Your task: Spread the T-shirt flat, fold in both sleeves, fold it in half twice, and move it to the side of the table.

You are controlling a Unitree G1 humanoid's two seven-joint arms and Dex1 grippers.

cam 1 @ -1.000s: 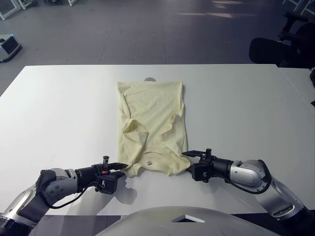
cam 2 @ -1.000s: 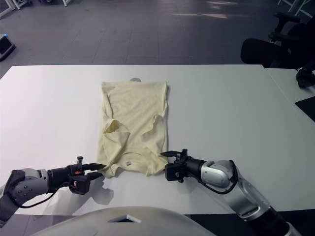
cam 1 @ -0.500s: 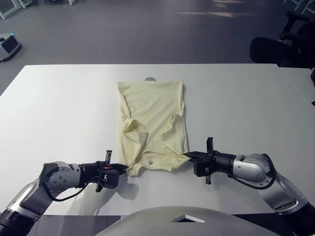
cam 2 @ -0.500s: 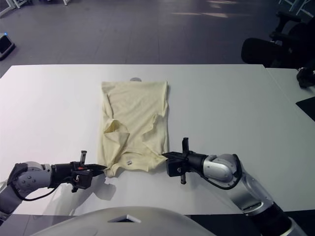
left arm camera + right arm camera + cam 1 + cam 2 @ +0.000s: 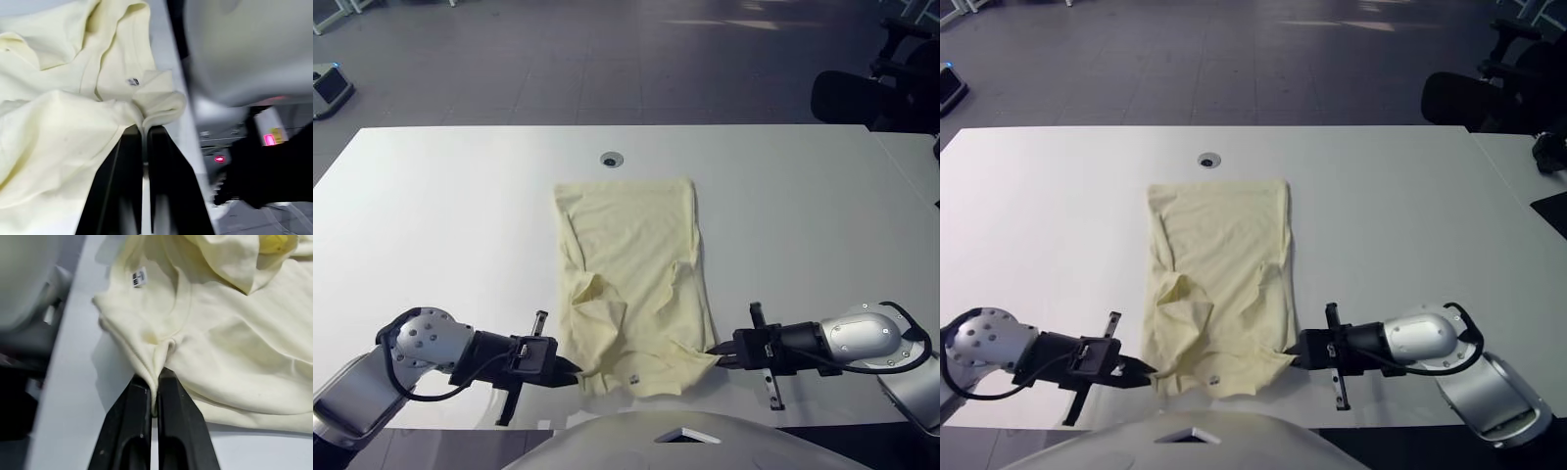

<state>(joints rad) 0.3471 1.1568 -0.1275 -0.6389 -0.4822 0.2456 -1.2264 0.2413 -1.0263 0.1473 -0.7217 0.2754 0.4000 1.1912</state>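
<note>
1. Left gripper [image 5: 574,372]: you have its two fingers pinched together on the near left corner of the T-shirt [image 5: 631,264], with a fold of cloth caught between them, low over the table [image 5: 440,215]
2. Right gripper [image 5: 714,354]: you have this one clamped the same way on the near right corner of the shirt, and the cloth rises in a small ridge where the fingertips [image 5: 168,382] meet
3. T-shirt, pale yellow: both sleeves are already turned in, so you see one long narrow strip lying lengthwise down the middle of the table. The collar end and its small label [image 5: 634,379] lie close to the near edge, between your two grippers, and the hem is at the far end. The cloth is smooth toward the hem, and creased and bunched at the left-middle and around the collar
4. Table, white: the shirt is the one loose item on it
5. Beyond the hem you will find a round port [image 5: 611,159] set into the table top, near the cloth but not touching it
6. Past the table, a black chair [image 5: 862,98] stands at the far right on the grey floor [image 5: 607,59]
</note>
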